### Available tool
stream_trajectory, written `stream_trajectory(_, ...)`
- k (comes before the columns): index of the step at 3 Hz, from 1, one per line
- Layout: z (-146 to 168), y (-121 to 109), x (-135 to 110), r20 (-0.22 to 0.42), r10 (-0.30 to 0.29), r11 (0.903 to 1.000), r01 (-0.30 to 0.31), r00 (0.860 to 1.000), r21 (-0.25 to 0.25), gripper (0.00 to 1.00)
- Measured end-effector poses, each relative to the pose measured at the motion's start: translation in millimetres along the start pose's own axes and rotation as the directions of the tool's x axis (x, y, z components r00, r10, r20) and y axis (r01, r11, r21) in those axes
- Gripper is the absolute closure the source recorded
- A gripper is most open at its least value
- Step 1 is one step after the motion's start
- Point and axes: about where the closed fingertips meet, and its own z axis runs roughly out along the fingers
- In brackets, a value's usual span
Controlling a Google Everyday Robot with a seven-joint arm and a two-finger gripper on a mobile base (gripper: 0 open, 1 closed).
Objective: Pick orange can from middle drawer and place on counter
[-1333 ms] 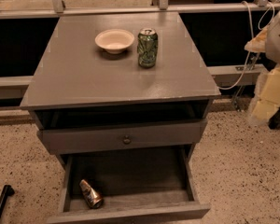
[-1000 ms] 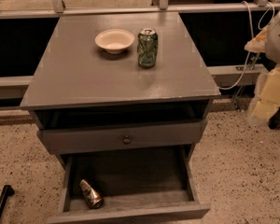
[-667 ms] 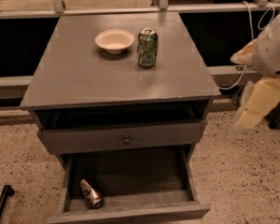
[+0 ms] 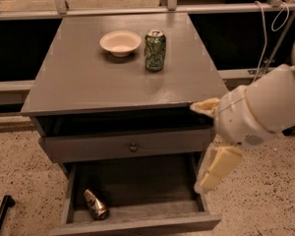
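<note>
The orange can (image 4: 96, 204) lies on its side in the front left corner of the open middle drawer (image 4: 137, 224), which is pulled out at the bottom of the cabinet. The grey counter (image 4: 88, 80) is above it. My gripper (image 4: 212, 173) hangs at the end of the white arm, beside the drawer's right wall and just below the counter's right front corner. It is well to the right of the can and holds nothing that I can see.
A cream bowl (image 4: 120, 42) and a taller green can (image 4: 155, 50) stand at the back of the counter. A closed drawer front with a round knob (image 4: 133, 147) sits above the open drawer. A black bar (image 4: 1, 215) lies on the speckled floor at left. Cables (image 4: 265, 33) hang at right.
The arm has swung in from the right edge, leftward and down, bringing the gripper next to the open drawer's right side. The can, bowl and green can have not moved.
</note>
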Motion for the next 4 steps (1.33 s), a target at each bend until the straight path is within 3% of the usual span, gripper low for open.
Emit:
stream_trajectory(1,6.6,5.5,-2.7,-0.001,-0.085,0.9963,0.085,0.996,-0.014,0.00)
stream_trajectory(2,36.4,1.9,-14.3,0.079,-0.010,0.9995,0.012,0.997,-0.030,0.00)
stream_trajectory(3,95.6,19.4,-30.2,0.235,0.069,0.9968,-0.058,0.970,-0.055,0.00)
stream_trajectory(4,158.5,40.2,-44.7,0.325,0.082,0.9948,-0.057,0.942,-0.084,0.00)
